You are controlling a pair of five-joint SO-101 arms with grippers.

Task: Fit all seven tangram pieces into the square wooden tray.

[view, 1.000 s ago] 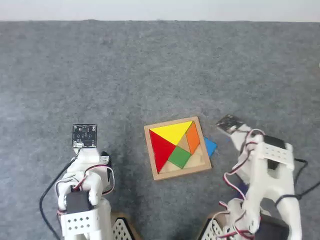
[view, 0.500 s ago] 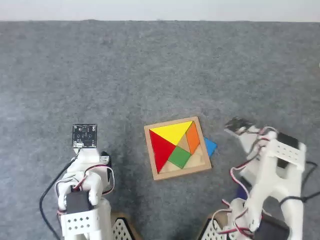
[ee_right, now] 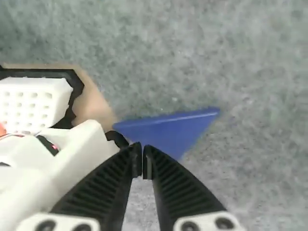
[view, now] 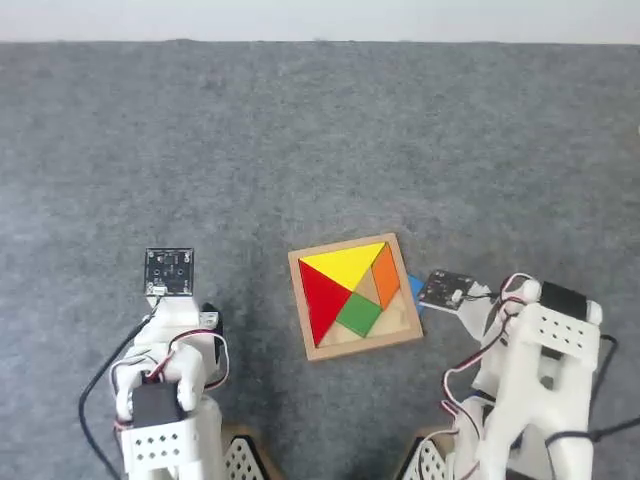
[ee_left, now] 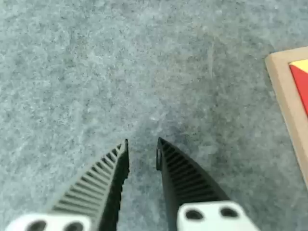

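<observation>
Slippage is the risk: the right hand (ee_right: 143, 161), clenched and empty at the edge of the blue triangle (ee_right: 168, 129), may shove that piece along the tabletop (view: 300, 150) against the right arm's own base, at the bottom of the high view, instead of gripping it.

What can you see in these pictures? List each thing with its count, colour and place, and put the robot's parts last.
tray: one, pale wood, mid-table between the arms, partly filled.
yellow triangle: one, yellow, far part of the tray.
red triangle: one, red, in the tray, on the left arm's side.
orange piece: one, orange, in the tray, on the right arm's side.
green square: one, green, in the tray, below the yellow triangle.
blue triangle: one, dark blue, on the mat by the right arm's base.
blue piece: one, light blue, on the mat just outside the tray.
mat: one, grey, covers the table.
left gripper: one, black fingers, open, over bare mat.
right gripper: one, black fingers, shut, at the blue triangle's edge.
</observation>
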